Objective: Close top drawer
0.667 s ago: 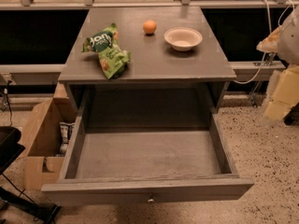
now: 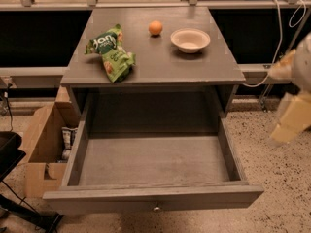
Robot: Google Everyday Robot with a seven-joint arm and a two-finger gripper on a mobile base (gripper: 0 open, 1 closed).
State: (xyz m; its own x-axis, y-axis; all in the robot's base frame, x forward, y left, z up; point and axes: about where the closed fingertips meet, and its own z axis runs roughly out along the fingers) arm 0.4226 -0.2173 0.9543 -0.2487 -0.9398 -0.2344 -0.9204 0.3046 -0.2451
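The top drawer (image 2: 153, 197) of the grey cabinet is pulled far out toward the camera. Its inside is bare and its small round metal knob (image 2: 156, 208) shows at the centre of the front. My gripper (image 2: 290, 123) is a blurred cream and yellow shape at the right edge of the camera view. It hangs in the air beside the drawer's right side, apart from the drawer and well away from the knob.
On the cabinet top (image 2: 146, 67) lie a green snack bag (image 2: 112, 52), an orange (image 2: 155, 28) and a white bowl (image 2: 190, 40). An open cardboard box (image 2: 41, 144) stands on the floor at the left. A black object (image 2: 7, 152) is at the left edge. A white cable (image 2: 279, 38) hangs at the right.
My gripper at the right edge has shifted slightly downward. The drawer and the things on the cabinet top have not moved.
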